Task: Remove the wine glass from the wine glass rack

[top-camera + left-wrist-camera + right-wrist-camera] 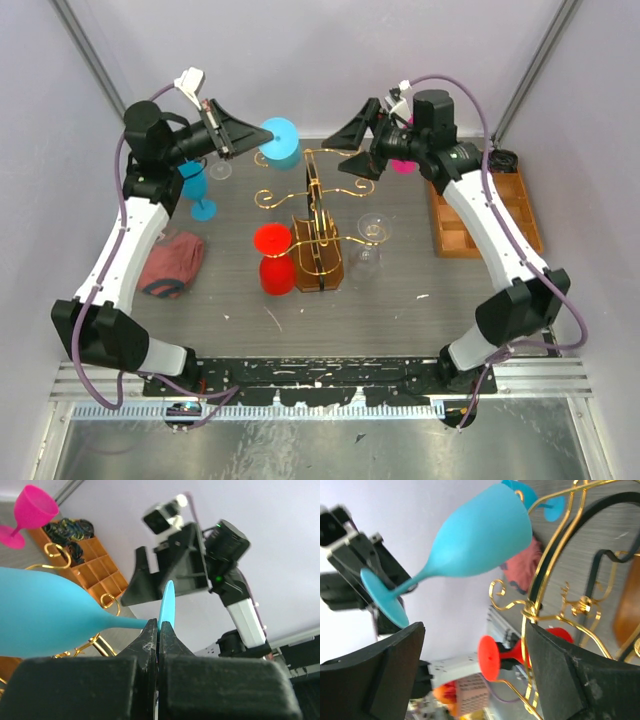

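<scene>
The gold wire wine glass rack stands mid-table on its brown base. My left gripper is shut on the foot of a cyan wine glass and holds it upside down in the air by the rack's far-left arms. In the left wrist view the gripper pinches the thin foot, with the bowl to the left. My right gripper is open and empty at the rack's far right. Its view shows the cyan glass and the rack wire.
A red glass and a clear glass are at the rack's lower arms. A blue glass stands at the left, and a pink glass sits behind the right arm. A wooden tray is at the right, a reddish cloth at the left.
</scene>
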`<state>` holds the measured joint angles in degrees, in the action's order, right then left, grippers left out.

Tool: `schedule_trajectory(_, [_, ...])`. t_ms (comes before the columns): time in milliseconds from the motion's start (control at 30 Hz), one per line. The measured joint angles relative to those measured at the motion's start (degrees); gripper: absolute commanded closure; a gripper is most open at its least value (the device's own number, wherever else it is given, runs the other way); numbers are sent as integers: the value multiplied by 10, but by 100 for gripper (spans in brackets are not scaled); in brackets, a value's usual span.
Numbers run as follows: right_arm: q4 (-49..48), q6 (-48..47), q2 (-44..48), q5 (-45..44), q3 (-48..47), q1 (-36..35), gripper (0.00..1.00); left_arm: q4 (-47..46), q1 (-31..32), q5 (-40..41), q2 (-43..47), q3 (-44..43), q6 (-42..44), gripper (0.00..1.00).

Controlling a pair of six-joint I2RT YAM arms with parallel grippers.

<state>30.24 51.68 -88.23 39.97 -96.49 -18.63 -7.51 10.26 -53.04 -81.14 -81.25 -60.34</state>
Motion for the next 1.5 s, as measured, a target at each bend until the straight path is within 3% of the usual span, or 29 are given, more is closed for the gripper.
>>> schedule_trajectory(167, [-102,182,-48,38,-6,0,0,-27,-4,-37,-3,-43,17,100])
schedule_trajectory(367, [-224,351,-85,58,-21,-6,0,-76,-4,-87,-7,-96,26,100])
schedule_trajectory(567, [-312,463,-120,60,-43,-31,0,-138,-4,-127,-29,-105,2,100])
schedule_trajectory(933, [-344,533,-166,45,-71,-69,7,-221,-8,-134,-67,-105,-45,100])
schedule_trajectory(1500, [-345,535,-175,-1,-79,-76,16,-303,-8,-134,-83,-94,-96,100])
